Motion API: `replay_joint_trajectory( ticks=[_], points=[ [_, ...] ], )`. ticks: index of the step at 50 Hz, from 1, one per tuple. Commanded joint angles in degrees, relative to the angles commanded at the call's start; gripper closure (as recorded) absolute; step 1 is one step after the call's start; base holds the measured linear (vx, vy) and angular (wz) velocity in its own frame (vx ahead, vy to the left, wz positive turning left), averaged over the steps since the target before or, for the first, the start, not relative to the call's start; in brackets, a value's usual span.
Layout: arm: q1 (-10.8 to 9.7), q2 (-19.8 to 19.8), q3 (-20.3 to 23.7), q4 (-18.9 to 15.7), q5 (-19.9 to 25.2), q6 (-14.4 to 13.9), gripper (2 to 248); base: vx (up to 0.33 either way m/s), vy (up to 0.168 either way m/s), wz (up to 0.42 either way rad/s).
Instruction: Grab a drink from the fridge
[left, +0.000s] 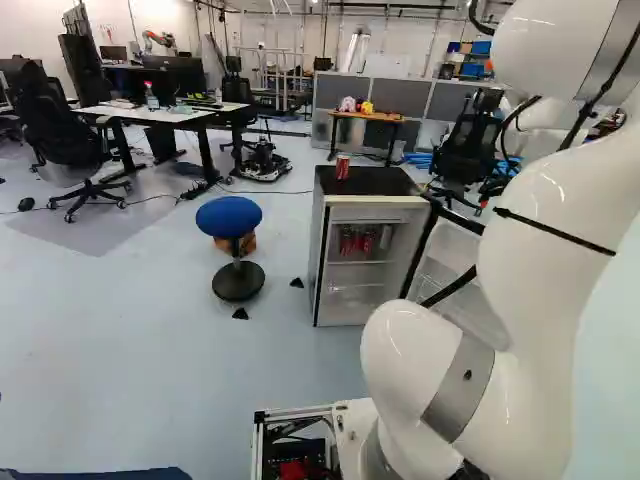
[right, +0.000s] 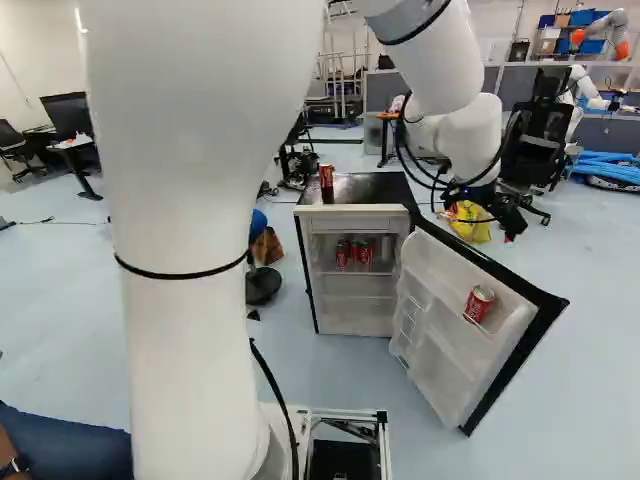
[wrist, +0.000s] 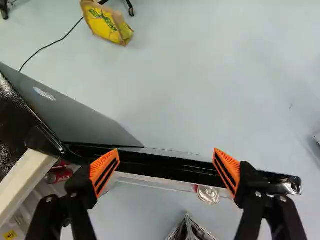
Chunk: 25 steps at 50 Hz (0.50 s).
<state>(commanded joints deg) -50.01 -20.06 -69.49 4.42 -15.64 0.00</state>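
The gripper (wrist: 166, 154) is spread, pinching nothing, above the open refrigerator door (right: 440, 372). This placement likely permits descent to the door-rack soda can (wrist: 207, 194), held by the rack (right: 492, 318) beneath the finger gap. Interior cans (wrist: 59, 175) sit lower, beside the gripper, partly hidden. Clearance around the door-rack soda can is hard to judge.

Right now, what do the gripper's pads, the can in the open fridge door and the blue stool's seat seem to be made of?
Pads: matte orange, ribbed; probably rubber or a flexible plastic.
Can: thin metal, likely aluminium, with a bright silvery lid and glossy red printed side.
Seat: dull, even blue without sharp highlights; perhaps fabric, though soft foam is possible.
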Motion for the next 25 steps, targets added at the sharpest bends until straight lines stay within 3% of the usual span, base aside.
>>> replay_joint_trajectory(
  ticks=[25],
  points=[
    [-1.38, -6.3, -7.99, 0.0, -3.2, 0.0, 3, 0.0, 0.0, 0.0]
  ],
)
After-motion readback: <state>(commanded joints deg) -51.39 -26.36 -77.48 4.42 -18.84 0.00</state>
